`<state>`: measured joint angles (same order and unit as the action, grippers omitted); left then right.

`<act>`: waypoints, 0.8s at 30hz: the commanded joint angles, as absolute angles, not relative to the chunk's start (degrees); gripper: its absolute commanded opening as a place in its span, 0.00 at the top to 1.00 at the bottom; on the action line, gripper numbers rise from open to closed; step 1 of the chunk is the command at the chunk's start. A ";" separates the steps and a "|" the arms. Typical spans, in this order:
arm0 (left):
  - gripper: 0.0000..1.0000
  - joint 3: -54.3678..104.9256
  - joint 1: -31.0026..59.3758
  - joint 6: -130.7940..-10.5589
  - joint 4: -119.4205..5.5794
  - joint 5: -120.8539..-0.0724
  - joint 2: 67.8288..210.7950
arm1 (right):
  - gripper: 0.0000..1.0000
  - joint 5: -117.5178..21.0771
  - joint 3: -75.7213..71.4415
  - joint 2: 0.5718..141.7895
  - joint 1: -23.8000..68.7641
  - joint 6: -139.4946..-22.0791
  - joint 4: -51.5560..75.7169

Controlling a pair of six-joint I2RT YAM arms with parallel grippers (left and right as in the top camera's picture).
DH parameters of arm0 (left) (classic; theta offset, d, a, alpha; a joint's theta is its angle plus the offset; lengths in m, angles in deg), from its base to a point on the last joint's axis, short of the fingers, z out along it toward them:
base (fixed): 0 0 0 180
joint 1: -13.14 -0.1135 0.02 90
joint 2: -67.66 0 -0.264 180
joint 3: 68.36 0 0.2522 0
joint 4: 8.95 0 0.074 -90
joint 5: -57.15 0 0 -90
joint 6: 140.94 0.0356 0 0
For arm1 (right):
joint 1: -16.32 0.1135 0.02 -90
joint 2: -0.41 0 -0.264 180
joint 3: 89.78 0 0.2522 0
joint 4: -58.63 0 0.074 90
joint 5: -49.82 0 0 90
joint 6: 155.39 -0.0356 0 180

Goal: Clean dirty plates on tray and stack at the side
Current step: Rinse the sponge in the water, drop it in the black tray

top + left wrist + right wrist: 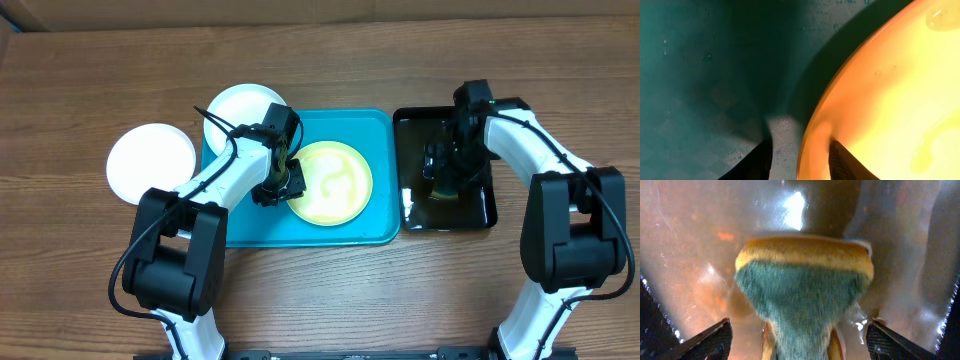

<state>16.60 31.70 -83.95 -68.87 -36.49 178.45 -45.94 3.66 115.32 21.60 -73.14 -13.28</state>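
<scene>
Wooden surface (80, 260) carries three round plates lying flat, none with a long axis. One white plate (150, 163) sits on the wood at far left. A second white plate (240, 105) overlaps the back-left corner of the single turquoise tray (340, 235), whose long axis runs left to right. One yellow-green plate (340, 185) lies inside it. There the left end effector (801, 159) is narrow, fingers straddling that plate's left rim; whether it grips I cannot tell. Over the one black tray (410, 215), the right end effector (797, 340) gapes wide, fingers clear of the green-faced sponge (802, 280) between them
</scene>
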 commanded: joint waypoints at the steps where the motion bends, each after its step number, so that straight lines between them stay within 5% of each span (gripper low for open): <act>1: 0.60 16.16 31.97 -83.69 -69.00 -35.85 179.41 | 0.10 -46.42 9.94 115.43 21.33 -73.33 -14.88; 3: 0.57 16.16 31.97 -83.69 -69.00 -35.85 179.41 | 0.00 -46.42 11.05 115.43 21.36 -73.33 -15.30; 6: 0.51 16.16 31.97 -83.69 -69.02 -35.85 179.41 | 0.00 -46.40 11.05 115.43 21.40 -73.33 -15.36; 11: 0.64 16.16 31.97 -83.69 -69.02 -35.85 179.41 | 0.00 -46.40 11.01 115.45 21.40 -73.33 -15.25; 24: 0.62 15.90 32.08 -83.69 -69.19 -35.87 179.43 | 0.00 -47.73 13.17 115.15 21.18 -72.68 -13.48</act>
<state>16.60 31.81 -83.76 -69.02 -36.46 178.45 -46.35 10.37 115.43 21.60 -73.07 -13.85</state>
